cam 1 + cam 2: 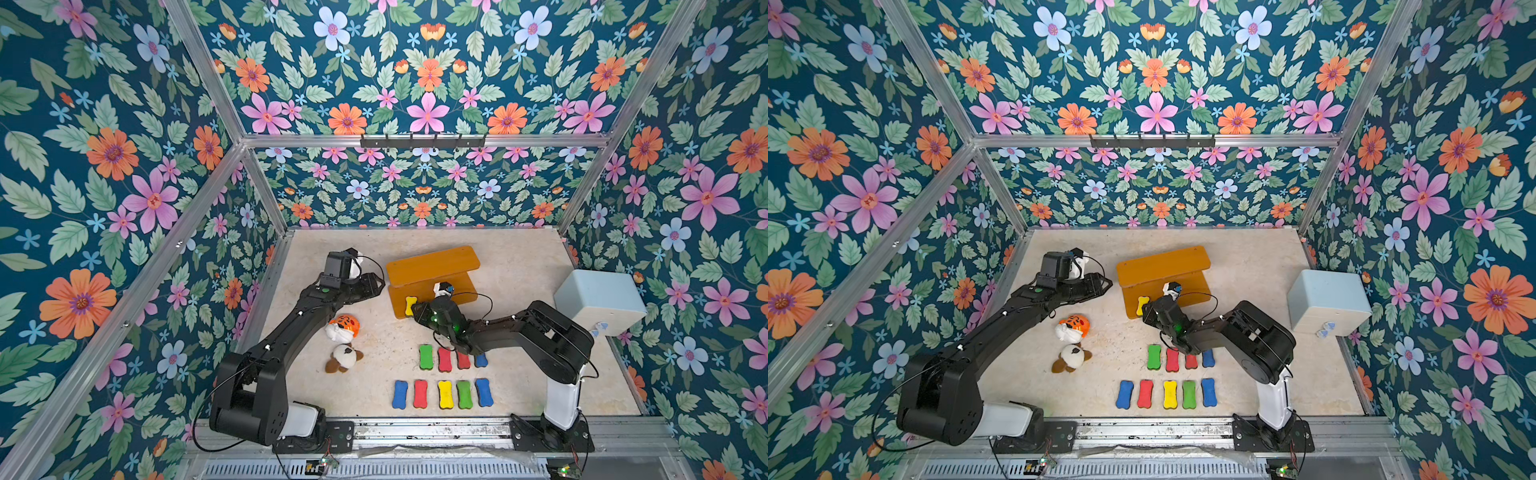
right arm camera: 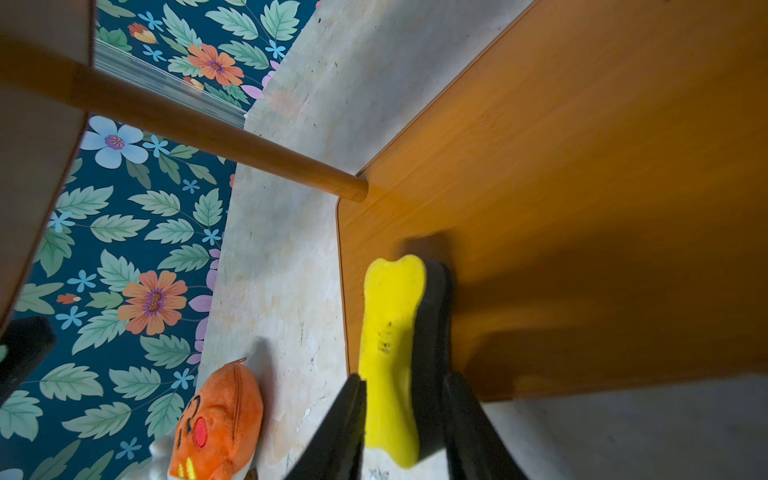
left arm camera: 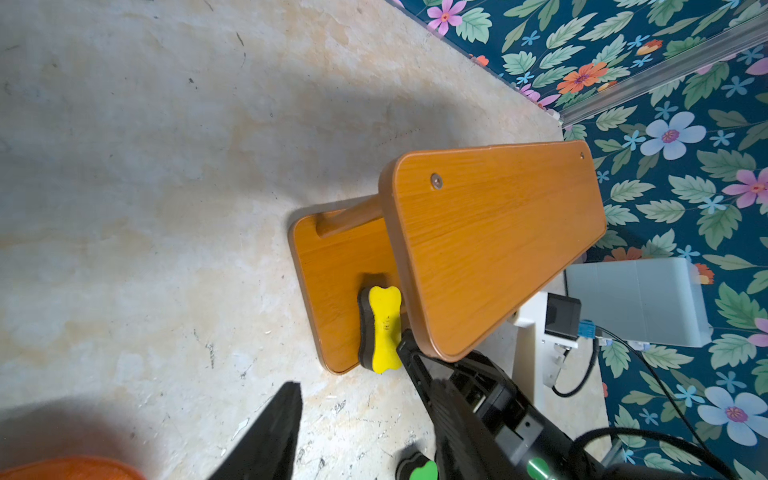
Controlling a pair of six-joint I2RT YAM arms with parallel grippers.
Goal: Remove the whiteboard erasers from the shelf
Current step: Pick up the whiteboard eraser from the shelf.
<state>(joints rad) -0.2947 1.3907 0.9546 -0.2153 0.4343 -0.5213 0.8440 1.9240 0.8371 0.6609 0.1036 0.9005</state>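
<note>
My right gripper [image 2: 403, 378] clasped the yellow eraser [image 2: 390, 332] on the shelf's [image 2: 582, 166] lower board. Only top views showed nine erasers [image 1: 444, 394] on the table [image 1: 519, 257]. My left gripper's [image 1: 372, 284] state was unclear.

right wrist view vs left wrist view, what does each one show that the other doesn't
Only the right wrist view: both sides of the right gripper closed on the yellow eraser, one finger on its foam face, one on its felt, plus the orange plush toy's face.
Only the left wrist view: the top of the shelf with its screws, the pale blue box and a green eraser.
Both: the yellow eraser on the shelf's lower board, felt toward the board.
</note>
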